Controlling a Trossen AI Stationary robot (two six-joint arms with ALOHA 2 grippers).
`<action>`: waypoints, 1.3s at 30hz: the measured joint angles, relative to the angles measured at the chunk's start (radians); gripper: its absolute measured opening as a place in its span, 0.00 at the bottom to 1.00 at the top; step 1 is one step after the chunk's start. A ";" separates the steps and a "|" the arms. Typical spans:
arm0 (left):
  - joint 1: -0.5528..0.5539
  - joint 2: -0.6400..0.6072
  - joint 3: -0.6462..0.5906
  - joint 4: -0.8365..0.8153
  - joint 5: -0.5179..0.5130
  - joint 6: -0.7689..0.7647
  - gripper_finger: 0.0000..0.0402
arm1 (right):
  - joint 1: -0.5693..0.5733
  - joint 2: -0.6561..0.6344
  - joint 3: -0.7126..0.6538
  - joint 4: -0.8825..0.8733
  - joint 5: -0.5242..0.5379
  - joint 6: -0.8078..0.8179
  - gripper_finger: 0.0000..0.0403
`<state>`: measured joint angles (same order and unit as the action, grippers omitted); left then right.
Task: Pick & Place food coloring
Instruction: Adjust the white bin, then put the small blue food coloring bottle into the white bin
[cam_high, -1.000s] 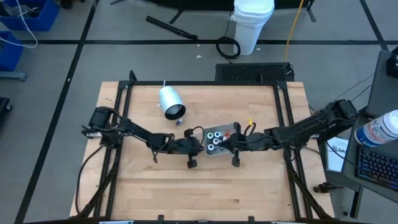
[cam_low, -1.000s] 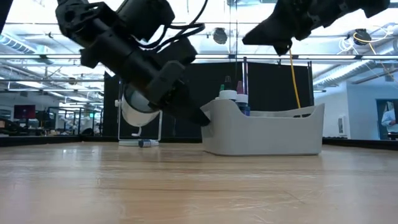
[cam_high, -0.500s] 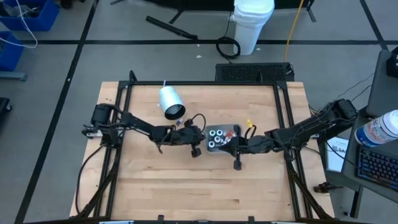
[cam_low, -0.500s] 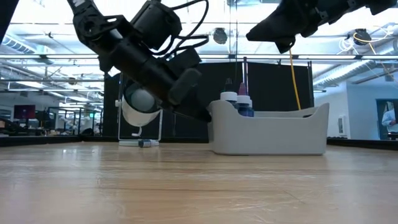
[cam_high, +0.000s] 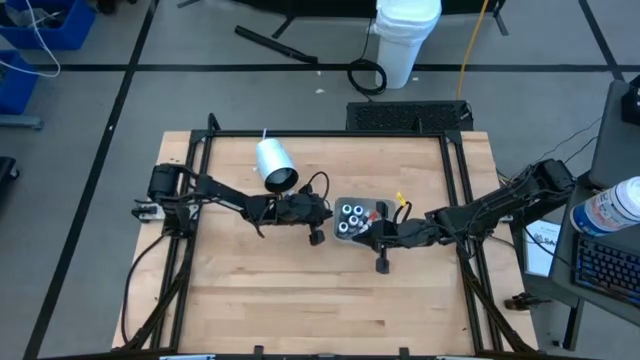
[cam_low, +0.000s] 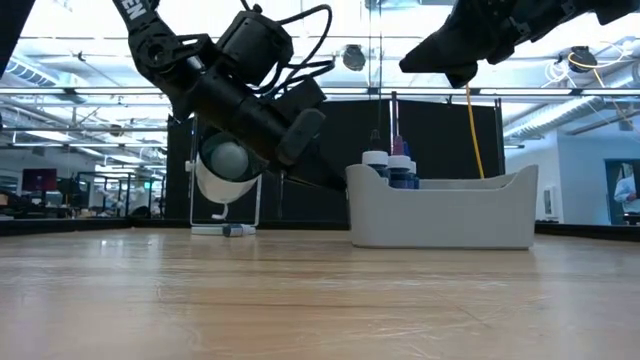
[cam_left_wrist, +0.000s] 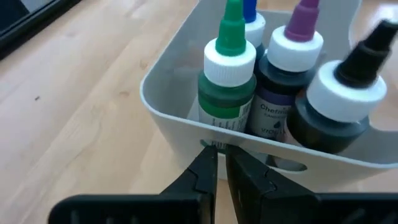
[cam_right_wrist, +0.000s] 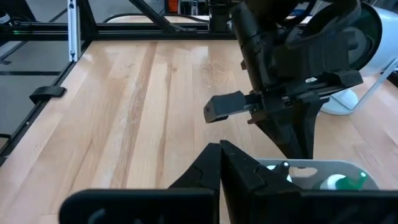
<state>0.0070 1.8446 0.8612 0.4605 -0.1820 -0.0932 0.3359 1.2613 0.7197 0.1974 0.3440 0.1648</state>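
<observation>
Left wrist view: left gripper (cam_left_wrist: 219, 163), jaws nearly together, pushes against the outside of the grey tray (cam_left_wrist: 186, 134) wall (tray repositioning step, by appearance). Next: back away cleanly. Right gripper (cam_right_wrist: 219, 163) hovers, fingers together.

From above, the little bottles (cam_high: 348, 217) in the grey tray (cam_high: 372, 206) are too small to tell their colours. The right arm (cam_high: 440, 226) covers part of the tray. In the low view the tray wall (cam_low: 440, 213) hides the bottle bodies. In the left wrist view the black-topped bottle (cam_left_wrist: 341, 102) is cut off at the edge.
</observation>
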 joint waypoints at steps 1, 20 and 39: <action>-0.001 0.000 0.000 -0.008 -0.001 0.009 0.10 | 0.000 0.000 0.000 0.000 0.001 0.004 0.00; -0.296 -0.438 -0.105 -0.599 -0.564 -0.057 0.10 | -0.164 0.468 0.333 0.161 -0.140 -0.091 0.00; -0.580 -1.084 -0.515 -0.929 -0.820 -0.389 0.10 | -0.270 1.006 0.823 0.013 0.144 -0.090 0.00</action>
<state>-0.5728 0.7605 0.3463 -0.4683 -1.0024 -0.4818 0.0656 2.2672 1.5429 0.2106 0.4885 0.0748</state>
